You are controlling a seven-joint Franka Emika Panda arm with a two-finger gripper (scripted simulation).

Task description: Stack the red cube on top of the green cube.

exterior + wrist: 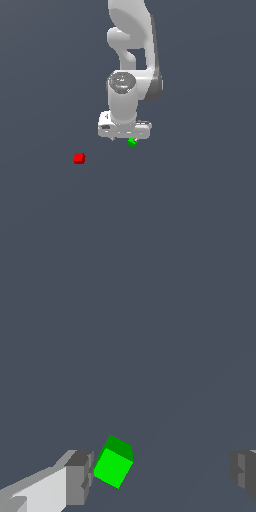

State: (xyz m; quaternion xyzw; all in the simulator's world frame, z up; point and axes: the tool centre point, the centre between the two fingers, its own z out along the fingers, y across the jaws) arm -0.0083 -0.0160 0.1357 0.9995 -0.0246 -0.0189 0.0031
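Observation:
The red cube (79,158) sits on the grey floor toward the exterior view's left, well apart from the arm. It does not show in the wrist view. The green cube (132,142) lies just under the white gripper (124,138), partly hidden by the hand. In the wrist view the green cube (113,462) lies tilted on the floor between the two spread fingers, close to one finger (80,478). The gripper (162,473) is open and holds nothing.
The white arm (131,60) rises behind the gripper at the centre of the exterior view. A plain dark grey floor (200,200) surrounds both cubes. No other objects show.

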